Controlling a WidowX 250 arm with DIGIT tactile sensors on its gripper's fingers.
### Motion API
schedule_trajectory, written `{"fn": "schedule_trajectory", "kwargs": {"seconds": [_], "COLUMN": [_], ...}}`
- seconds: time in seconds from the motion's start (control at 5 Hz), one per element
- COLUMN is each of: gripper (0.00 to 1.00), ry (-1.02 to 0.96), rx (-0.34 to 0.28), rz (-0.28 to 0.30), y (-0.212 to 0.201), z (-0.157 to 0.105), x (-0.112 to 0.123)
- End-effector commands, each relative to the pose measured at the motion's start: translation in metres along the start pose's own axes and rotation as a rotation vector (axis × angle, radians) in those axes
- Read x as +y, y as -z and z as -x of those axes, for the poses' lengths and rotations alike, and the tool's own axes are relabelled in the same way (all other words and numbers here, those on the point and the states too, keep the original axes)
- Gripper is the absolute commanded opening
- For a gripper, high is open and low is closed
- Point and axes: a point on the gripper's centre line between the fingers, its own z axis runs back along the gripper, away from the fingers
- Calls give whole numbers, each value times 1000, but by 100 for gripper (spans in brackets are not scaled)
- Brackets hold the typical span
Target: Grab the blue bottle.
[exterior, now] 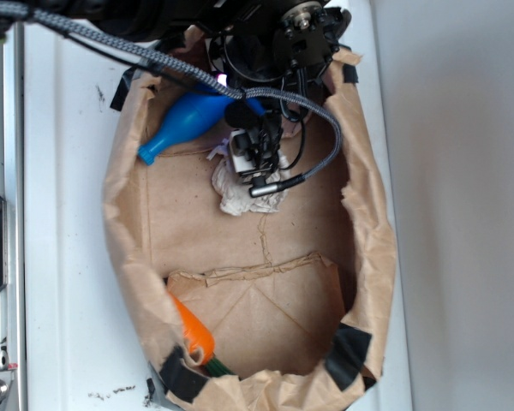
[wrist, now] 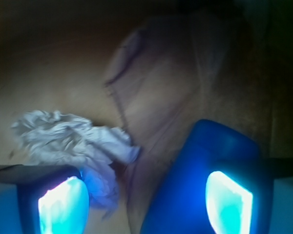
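**A:** So, from the exterior view, where does the smooth bright blue plastic bottle [exterior: 187, 122] lie?

**B:** At the far end of the crumpled brown paper-lined basin [exterior: 373, 248], on its side, narrow neck pointing to the left wall, wide body running under the black robot gripper [exterior: 255, 158]. The arm and a braided grey cable [exterior: 321, 137] cover that end.

**A:** Does the wrist view add anything?

**B:** Yes. There the blue bottle [wrist: 205, 161] fills the lower right, right against one glowing fingertip [wrist: 228, 201]. The other fingertip [wrist: 62, 204] sits at lower left, over the crumpled white paper ball [wrist: 73, 139]. The fingers stand spread apart; whether they press on anything, I cannot tell.

**A:** And what does only the exterior view show?

**B:** An orange toy carrot [exterior: 194, 332] with a green top at the near left wall, well apart from the bottle, and black tape patches [exterior: 349, 355] on the paper rim.

**A:** The surface?

**B:** The basin rests on a white tabletop [exterior: 68, 214] with dark scuffs; a metal rail [exterior: 2, 257] runs along the left edge.

**A:** Any writing?

**B:** None I can read.
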Motion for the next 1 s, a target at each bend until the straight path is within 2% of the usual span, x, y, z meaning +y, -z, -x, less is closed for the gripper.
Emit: {"fn": "schedule_trajectory", "kwargs": {"seconds": [0.0, 0.4, 0.6, 0.8], "gripper": [100, 100, 100, 100], "ry": [-147, -113, -103, -96], "rx": [-90, -160, -163, -139], "rz": [-12, -78, -87, -45], "y": [22, 43, 40, 15], "z": [-2, 6, 5, 11], "x": [13, 7, 1, -8]}}
